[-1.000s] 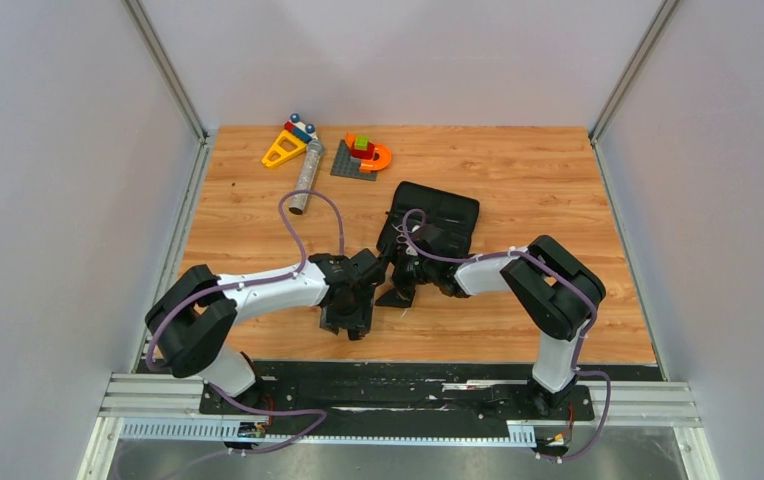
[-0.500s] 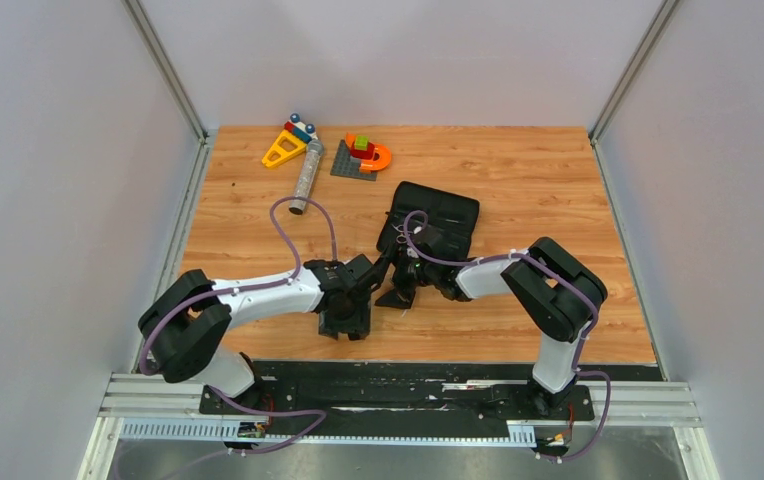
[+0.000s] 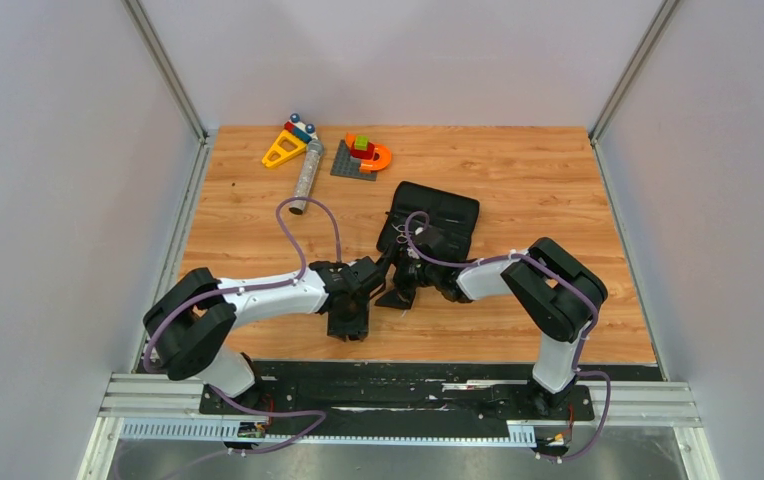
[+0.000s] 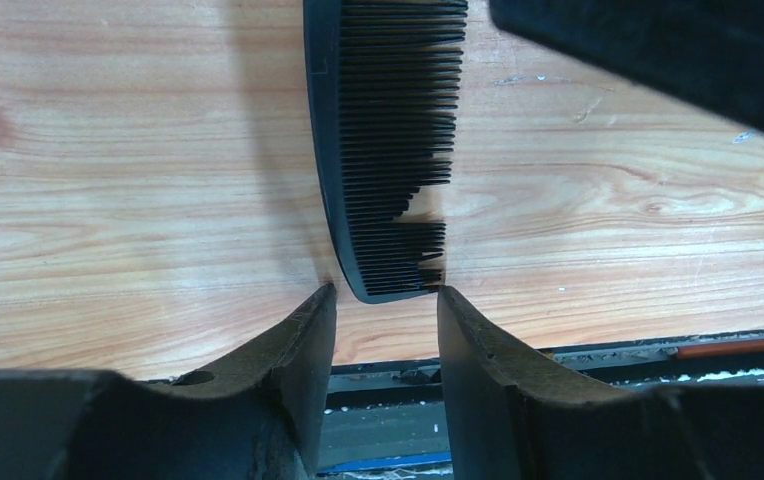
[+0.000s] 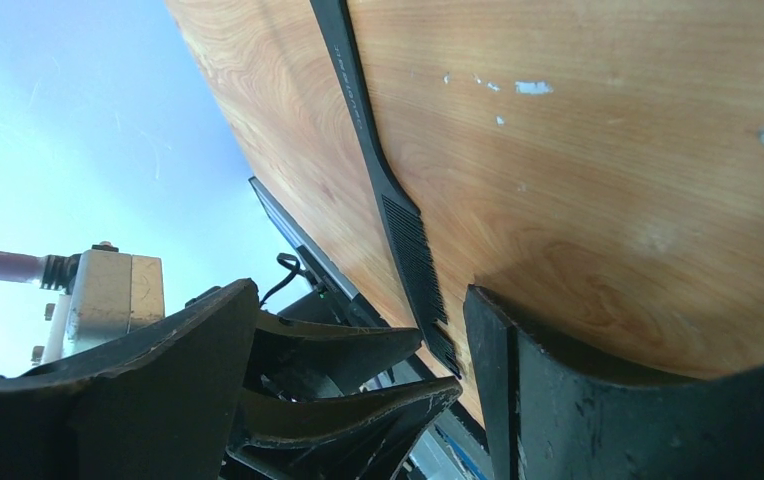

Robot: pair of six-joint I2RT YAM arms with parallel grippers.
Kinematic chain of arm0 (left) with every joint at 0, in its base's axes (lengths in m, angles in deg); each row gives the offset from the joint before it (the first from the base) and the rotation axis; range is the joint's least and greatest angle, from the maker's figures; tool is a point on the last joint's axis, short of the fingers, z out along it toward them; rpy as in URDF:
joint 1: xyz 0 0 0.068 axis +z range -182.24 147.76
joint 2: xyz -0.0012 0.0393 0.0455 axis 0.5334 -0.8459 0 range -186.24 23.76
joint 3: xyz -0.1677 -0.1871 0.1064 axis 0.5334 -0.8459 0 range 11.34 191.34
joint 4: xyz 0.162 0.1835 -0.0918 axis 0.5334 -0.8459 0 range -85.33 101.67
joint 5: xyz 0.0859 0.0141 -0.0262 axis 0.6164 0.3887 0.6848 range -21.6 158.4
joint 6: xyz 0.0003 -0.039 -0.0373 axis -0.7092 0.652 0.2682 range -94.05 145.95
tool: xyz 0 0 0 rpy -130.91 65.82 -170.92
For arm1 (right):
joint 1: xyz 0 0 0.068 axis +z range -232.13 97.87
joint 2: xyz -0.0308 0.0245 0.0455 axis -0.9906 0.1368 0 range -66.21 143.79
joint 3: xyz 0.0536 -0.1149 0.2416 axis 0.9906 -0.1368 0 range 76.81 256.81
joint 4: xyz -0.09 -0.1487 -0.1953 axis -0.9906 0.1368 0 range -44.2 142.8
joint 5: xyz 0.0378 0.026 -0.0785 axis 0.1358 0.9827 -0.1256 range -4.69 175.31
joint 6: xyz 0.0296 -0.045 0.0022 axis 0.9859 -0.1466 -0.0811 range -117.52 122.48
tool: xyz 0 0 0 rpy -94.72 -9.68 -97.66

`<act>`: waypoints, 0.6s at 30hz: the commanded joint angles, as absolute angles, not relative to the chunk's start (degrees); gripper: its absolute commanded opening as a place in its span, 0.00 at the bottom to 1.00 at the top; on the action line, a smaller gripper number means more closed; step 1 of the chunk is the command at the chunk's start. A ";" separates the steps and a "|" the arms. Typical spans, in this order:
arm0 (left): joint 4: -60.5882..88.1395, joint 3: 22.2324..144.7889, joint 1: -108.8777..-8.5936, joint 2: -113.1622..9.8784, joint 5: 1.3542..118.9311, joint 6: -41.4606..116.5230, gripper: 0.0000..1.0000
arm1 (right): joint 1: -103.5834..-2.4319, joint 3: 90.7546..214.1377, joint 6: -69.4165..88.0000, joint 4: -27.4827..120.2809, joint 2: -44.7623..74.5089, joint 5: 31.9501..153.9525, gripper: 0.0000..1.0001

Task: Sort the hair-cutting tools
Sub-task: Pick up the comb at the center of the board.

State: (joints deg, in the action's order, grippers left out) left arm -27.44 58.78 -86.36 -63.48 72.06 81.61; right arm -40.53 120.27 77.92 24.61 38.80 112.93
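- The left pincer [image 4: 383,305] is hanging open just above the worktop [image 4: 108,200], gripping nothing.
- The long black comb [image 4: 383,140] is lying flat. Only its rounded end is sitting in the gap between the fingertips, and the rest is running straight ahead of the pincer.
- Its spine is facing one finger and its teeth the other. Several teeth are missing at the end nearest the pincer.
- The right pincer [image 5: 358,295] is also standing open and empty.
- The same long thin black comb [image 5: 408,250] is lying flat with its toothed end reaching in between the left pincer's fingers. Its handle is running away ahead.
- From overhead the two pincers are crowding each other, almost touching. A black pouch [image 3: 443,215] is lying just beyond the right one.
- Likely step in hand: the left pincer is lining up to pick up the long comb.
- To do it well:
  - It should be pushing further forward first, so the pads are covering sound teeth rather than the gapped tip.
  - It should be dropping until the fingertips are grazing the wood, since the comb is thin and offering little edge.
  - It should be closing gently, as the teeth are likely to flex and let the comb twist out.
  - It should be lifting straight up and minding the right arm close alongside.
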 commanded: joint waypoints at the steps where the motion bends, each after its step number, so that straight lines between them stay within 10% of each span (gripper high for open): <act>1: -25.54 58.25 -87.31 -66.07 72.84 83.78 0.49 | -40.26 117.77 77.19 29.16 39.95 108.97 0.78; 18: -25.24 57.03 -91.33 -70.98 77.82 89.01 0.50 | -40.22 114.54 81.13 22.77 41.52 109.13 0.78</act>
